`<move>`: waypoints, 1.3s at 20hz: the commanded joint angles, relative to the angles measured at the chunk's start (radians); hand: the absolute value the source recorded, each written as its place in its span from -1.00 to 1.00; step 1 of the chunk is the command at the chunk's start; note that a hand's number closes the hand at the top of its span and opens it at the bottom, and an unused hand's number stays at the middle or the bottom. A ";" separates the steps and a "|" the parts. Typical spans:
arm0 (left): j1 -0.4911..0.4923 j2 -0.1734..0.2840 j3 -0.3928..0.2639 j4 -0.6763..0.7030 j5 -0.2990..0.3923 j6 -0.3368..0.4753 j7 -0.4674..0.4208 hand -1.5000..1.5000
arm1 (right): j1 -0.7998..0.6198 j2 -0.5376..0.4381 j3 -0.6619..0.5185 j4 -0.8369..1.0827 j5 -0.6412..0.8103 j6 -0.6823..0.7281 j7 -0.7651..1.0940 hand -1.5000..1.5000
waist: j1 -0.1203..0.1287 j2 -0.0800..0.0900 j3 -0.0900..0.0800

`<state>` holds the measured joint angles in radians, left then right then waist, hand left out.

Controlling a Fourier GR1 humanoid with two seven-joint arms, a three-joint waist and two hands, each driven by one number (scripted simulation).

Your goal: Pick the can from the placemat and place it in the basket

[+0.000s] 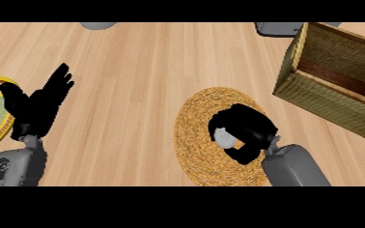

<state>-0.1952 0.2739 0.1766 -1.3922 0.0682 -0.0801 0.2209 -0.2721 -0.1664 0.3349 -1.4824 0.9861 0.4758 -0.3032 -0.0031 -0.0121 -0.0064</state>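
The wooden counter (135, 77) fills the head view. Taking the placemat (196, 125) as the landmark: it is a round woven mat lying in the lower middle of the counter. The basket (314, 94), a large woven box with an open top, sits up and to the right of the placemat, apart from it, tilted in the view. The right hand (246, 123) is over the placemat, its fingers curled round the can (225, 138), whose pale grey end shows between fingers and thumb; the can is above the placemat's middle, mostly hidden by the hand. The left hand (43, 101) is well to the left of the placemat near the view's edge, resting with fingers straight and pointing up. A yellow-rimmed plate (7, 121) lies partly behind that hand. Two grey objects (281, 28) are cut off at the counter's far edge.
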 commanded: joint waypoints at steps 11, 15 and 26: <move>0.028 -0.002 0.001 -0.005 0.002 -0.005 0.001 0.00 | 0.227 0.166 0.217 -0.390 -0.237 -0.426 0.911 1.00 | -0.005 -0.003 0.007; -0.023 -0.010 -0.015 0.002 -0.014 0.010 0.023 0.00 | 0.129 0.166 0.372 -0.532 -0.178 -0.652 1.041 1.00 | -0.005 0.000 0.005; -0.009 -0.032 -0.017 0.025 -0.034 0.031 -0.020 0.00 | -0.335 0.166 0.410 -0.729 0.121 -0.506 1.712 1.00 | -0.001 0.001 0.002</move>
<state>-0.2101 0.2547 0.1645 -1.3876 0.0454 -0.0553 0.2303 -0.4622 -0.0070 0.7314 -2.1591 1.0519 -0.0906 1.1206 -0.0044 -0.0121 -0.0037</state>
